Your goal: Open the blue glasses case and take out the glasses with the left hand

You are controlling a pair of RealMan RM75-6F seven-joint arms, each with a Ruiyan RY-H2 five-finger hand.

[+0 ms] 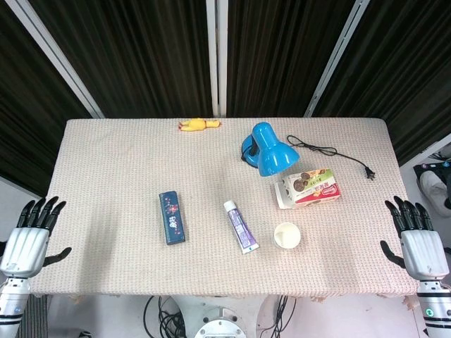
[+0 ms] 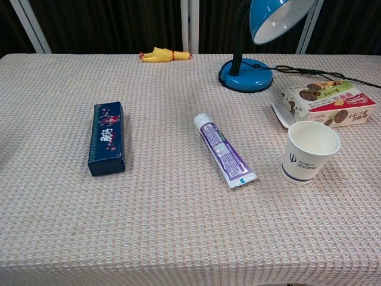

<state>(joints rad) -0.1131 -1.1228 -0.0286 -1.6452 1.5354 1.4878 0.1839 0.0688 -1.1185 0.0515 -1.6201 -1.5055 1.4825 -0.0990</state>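
The blue glasses case (image 1: 171, 217) (image 2: 106, 137) lies closed on the table's left half, long side running front to back, with a flower pattern on its lid. No glasses show. My left hand (image 1: 31, 236) hangs off the table's left edge, fingers spread, holding nothing, well left of the case. My right hand (image 1: 416, 236) hovers past the right edge, fingers also spread and empty. Neither hand appears in the chest view.
A toothpaste tube (image 1: 240, 226) (image 2: 223, 150) lies at centre. A paper cup (image 1: 287, 235) (image 2: 308, 152) stands right of it, a snack box (image 1: 311, 186) (image 2: 324, 102) behind. A blue desk lamp (image 1: 266, 148) (image 2: 256, 42) with cord stands further back. A yellow toy (image 1: 197, 124) lies at the far edge.
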